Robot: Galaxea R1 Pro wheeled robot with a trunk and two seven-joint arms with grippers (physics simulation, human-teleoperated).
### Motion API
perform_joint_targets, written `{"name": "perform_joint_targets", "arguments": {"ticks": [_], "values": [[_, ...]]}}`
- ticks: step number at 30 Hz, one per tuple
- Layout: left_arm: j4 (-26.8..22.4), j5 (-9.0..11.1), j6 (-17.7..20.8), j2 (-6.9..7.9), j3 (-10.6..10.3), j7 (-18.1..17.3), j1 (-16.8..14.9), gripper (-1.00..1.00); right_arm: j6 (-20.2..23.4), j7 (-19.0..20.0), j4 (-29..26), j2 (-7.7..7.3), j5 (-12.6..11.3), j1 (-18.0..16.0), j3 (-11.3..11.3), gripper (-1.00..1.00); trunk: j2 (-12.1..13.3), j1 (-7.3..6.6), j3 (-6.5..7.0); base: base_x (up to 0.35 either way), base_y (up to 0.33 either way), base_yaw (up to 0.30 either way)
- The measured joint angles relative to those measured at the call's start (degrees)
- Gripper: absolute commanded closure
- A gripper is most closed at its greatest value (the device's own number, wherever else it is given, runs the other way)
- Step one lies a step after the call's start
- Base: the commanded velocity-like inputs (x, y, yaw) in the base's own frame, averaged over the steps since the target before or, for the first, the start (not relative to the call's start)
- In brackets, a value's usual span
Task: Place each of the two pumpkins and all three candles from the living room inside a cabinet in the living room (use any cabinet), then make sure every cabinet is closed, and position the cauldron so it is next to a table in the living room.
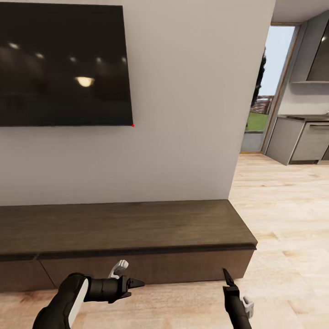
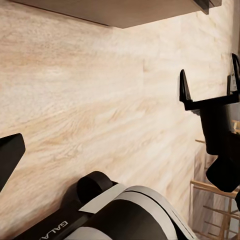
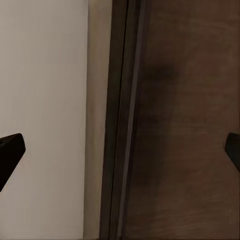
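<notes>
Facing: a pale wall is faced, with the cabinet running along its foot.
Cabinet: the long dark-brown wooden box is seen against the wall, its flat top bare and its front panels lying flush; a seam between two fronts is seen near the left end.
Television: a dark screen is mounted on the wall above the cabinet, with ceiling lights mirrored in it.
Left gripper: it is held low in front of the cabinet's front face, pointing toward the robot's right; in its own wrist view only one dark fingertip is caught over the wooden floor, so the jaw state cannot be told.
Right gripper: it is pointed up toward the cabinet's right end; in its wrist view two fingertips are seen at opposite edges, spread wide with nothing between them, and the cabinet's dark wood is seen close ahead.
Kitchen: grey units are glimpsed past the wall's corner, probably beside a glazed door.
</notes>
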Motion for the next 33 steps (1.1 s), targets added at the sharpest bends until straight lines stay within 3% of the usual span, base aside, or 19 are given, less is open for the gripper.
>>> {"name": "perform_joint_targets", "arguments": {"ticks": [6,17,23,33], "values": [[0.0,0.0,0.0,-0.14,0.0,0.0,0.0,-1.0,-0.1,1.4,0.0,-0.02,-0.1,0.0,-1.3,-1.0,-1.6,0.87,-0.71,0.001,-0.001,0.0],[0.2,0.1,0.2,-0.95,-0.1,-0.1,0.0,-1.0,-0.1,3.4,0.0,-0.03,-0.2,0.0,-1.4,-1.0,-6.0,3.29,-2.69,0.0,0.0,0.0],[1.2,0.1,0.3,-2.14,-0.2,-0.1,0.0,-1.0,-0.1,4.6,0.0,-0.03,-0.2,0.0,-1.5,-1.0,-6.0,3.29,-2.69,0.0,0.0,0.0],[1.7,0.1,0.3,-2.43,-0.5,-0.2,0.0,-1.0,-0.1,4.7,-0.1,-0.03,-0.2,0.0,-1.5,-1.0,-6.0,3.29,-2.69,0.097,0.0,0.0]]}}
